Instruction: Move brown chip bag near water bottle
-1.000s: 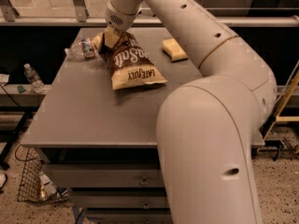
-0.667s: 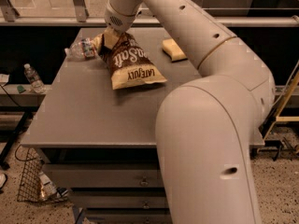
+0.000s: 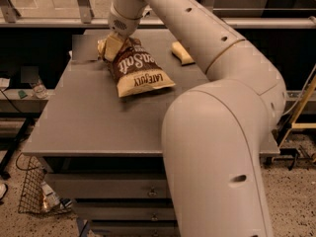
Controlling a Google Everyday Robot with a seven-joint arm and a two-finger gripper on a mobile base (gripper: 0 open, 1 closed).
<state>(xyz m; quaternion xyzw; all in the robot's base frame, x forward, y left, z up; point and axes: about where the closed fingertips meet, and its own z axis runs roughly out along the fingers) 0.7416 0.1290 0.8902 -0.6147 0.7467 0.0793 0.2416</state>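
Where the arm reaches across to the far left part of the table, the gripper is down at the upper left corner of the chip bag. One pale finger lies across the front of that corner, and the fingers are opening wide at the bag's top edge. The bag is brown and cream-yellow with white script. It lies lengthwise on the grey tabletop, its top end at the gripper and its yellow bottom end pointing toward the near edge. The bottom end rests on the table surface; the upper corner looks slightly lifted.

A small yellow sponge lies on the table to the right of the bag, apart from it and partly behind the arm. The arm's large elbow fills the right foreground and covers the table's right side.

Off the table, a small bottle stands on a low ledge to the left. A wire basket sits on the floor below. Drawers are fitted under the tabletop.
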